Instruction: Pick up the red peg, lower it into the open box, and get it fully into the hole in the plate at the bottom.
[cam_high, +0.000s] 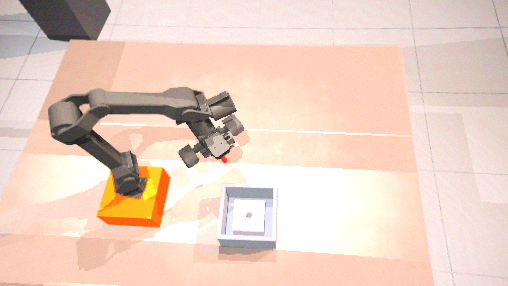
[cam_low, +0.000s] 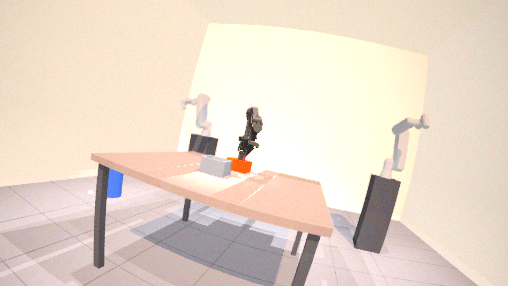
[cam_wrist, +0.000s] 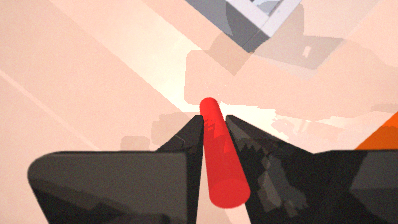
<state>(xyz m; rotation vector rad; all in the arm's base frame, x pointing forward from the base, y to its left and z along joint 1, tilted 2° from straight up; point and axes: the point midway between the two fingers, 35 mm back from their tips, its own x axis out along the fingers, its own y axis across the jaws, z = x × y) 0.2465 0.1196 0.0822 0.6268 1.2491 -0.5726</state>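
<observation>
The red peg (cam_high: 224, 160) (cam_wrist: 224, 165) (cam_low: 244, 158) is between the fingers of my gripper (cam_wrist: 213, 122). In the wrist view it runs lengthwise between the fingertips, its far end just past them. My gripper is shut on the peg and holds it above the table, up and left of the box in the top view. The grey open box (cam_high: 248, 244) (cam_low: 215, 166) (cam_wrist: 250, 44) stands on the table. The white plate (cam_high: 241, 227) lies at its bottom with a small dark hole (cam_high: 249, 215) near the middle. The fingertips are hidden from above in the top view.
The orange base block (cam_high: 131, 218) (cam_low: 239, 165) (cam_wrist: 382, 137) of the arm stands left of the box in the top view. The box walls rise around the plate. The table (cam_high: 325, 90) (cam_low: 280, 200) carries them. Two pale arms on dark pedestals stand beyond the table in the exterior view.
</observation>
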